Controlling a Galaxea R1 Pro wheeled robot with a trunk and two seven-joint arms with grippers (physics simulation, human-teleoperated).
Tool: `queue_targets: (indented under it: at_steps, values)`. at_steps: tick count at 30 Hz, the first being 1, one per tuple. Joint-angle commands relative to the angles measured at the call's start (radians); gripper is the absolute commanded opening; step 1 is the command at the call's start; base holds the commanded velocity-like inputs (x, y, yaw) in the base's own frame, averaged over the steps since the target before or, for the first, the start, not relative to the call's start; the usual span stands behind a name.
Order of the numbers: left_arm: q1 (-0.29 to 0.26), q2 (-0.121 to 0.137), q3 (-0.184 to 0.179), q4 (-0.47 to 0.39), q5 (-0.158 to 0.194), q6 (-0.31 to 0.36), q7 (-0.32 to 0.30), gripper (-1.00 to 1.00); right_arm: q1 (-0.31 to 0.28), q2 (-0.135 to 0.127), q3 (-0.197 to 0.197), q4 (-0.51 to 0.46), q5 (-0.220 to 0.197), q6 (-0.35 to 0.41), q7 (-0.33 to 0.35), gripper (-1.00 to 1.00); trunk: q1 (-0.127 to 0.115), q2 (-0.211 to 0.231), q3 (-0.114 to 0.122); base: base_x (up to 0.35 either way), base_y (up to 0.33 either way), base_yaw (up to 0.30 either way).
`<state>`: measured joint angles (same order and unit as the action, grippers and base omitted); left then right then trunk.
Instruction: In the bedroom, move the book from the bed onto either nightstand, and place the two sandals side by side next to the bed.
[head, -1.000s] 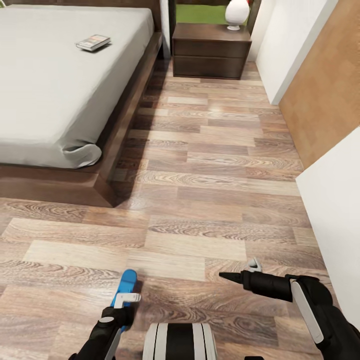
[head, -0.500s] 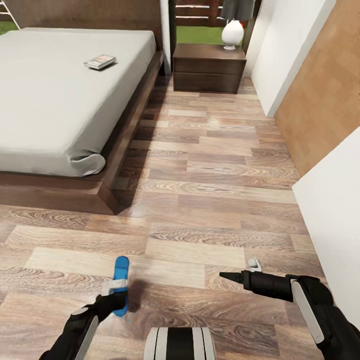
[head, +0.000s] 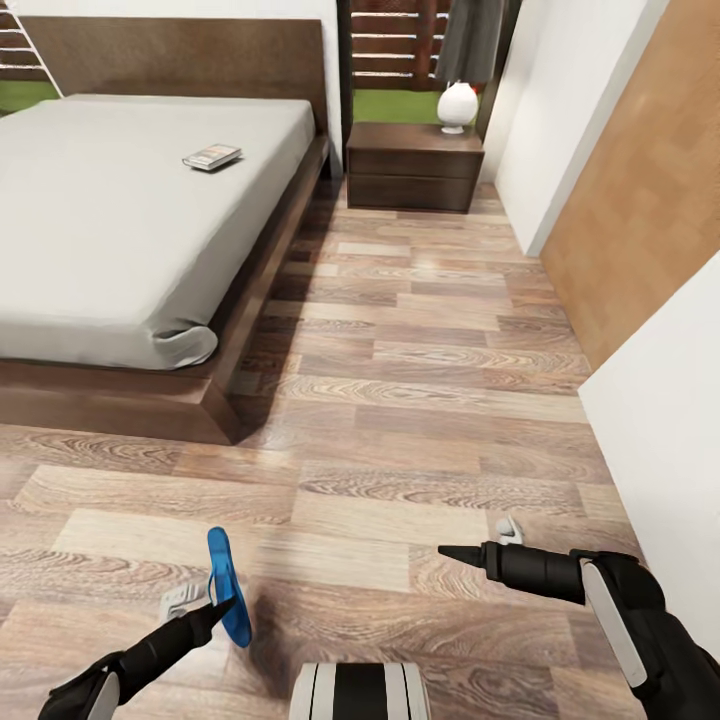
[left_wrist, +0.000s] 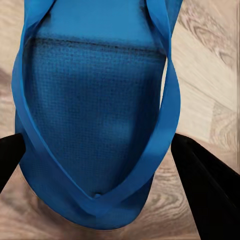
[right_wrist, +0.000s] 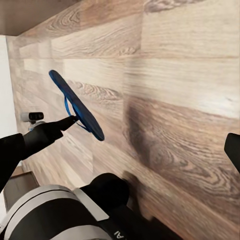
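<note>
Head view: the left fingers (head: 205, 608) pinch a sandal (head: 227, 584) on edge above the floor (head: 420, 400), well short of the bed (head: 130, 230), where the book (head: 212, 157) lies; the right fingers' (head: 478, 545) state I cannot tell. Left wrist view: the sandal (left_wrist: 95, 110) runs lengthwise between the fingers (left_wrist: 207, 185). Right wrist view: the sandal (right_wrist: 76, 105) hangs clear of the floor.

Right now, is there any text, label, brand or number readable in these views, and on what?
Only a letter 'A' of a cut-off word can be read, on my own body at the bottom of the right wrist view.
Book on the bed: the cover has a band, but any lettering is too small to read.
Sandal in the left gripper: plain blue, no mark on the strap side in the left wrist view.
Nightstand and lamp: no lettering.
</note>
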<state>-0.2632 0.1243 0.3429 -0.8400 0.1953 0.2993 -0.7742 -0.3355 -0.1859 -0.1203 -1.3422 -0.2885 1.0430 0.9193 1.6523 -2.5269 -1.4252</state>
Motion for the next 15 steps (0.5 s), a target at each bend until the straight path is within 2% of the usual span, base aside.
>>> queue_targets:
  at_steps: [1, 15]
  values:
    - [0.000, 0.000, 0.002, 0.003, 0.007, 0.005, -0.003, -1.00, 0.000, 0.000, -0.001, 0.000, 0.005, 0.003, 0.005, 1.00, -0.001, 0.000, 0.003, 0.000, 0.000, 0.000]
    - [0.000, 0.002, 0.005, 0.006, 0.007, 0.006, -0.007, -1.00, 0.000, 0.000, -0.001, -0.001, 0.008, 0.001, 0.000, 1.00, -0.007, 0.003, 0.058, 0.000, 0.000, 0.000]
